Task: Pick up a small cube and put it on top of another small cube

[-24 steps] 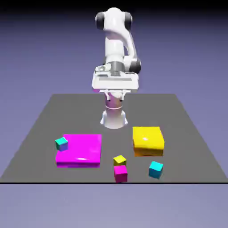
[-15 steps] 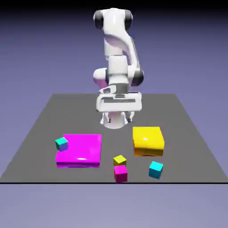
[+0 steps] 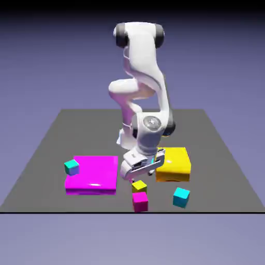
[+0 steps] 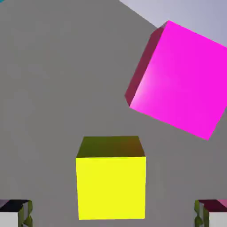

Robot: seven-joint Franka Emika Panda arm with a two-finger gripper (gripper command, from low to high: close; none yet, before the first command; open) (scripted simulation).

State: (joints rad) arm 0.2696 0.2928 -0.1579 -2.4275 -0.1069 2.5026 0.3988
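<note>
"Where is your claw (image 3: 142, 177) right now?"

"You have it above the dark grey counter (image 3: 46, 150), close to the small plain yellow cube (image 3: 138, 187). In the hand view, its two finger tips (image 4: 23, 213) are spread wide, one toward each bottom corner, and the yellow cube sits between their lines with a gap on both sides. You aren't touching it."

"And what is near that cube?"

"You'll see the small magenta cube (image 3: 140, 202) just beside it, on the camera's side. The hand view shows counter between the two, so they stand apart, and the magenta one is turned at an angle to the yellow one."

"Where is the cube you stack on?"

"Your small plain cyan cube (image 3: 180, 197) rests on the counter toward the exterior view's right, in front of the big glossy yellow block (image 3: 174, 168) and apart from it."

"Anything over on the exterior view's left?"

"You have a wide, flat, glossy magenta block (image 3: 93, 176) there, with a small teal-green and bluish cube (image 3: 72, 167) at its left edge. You can't tell from here exactly what that cube rests on."
</note>
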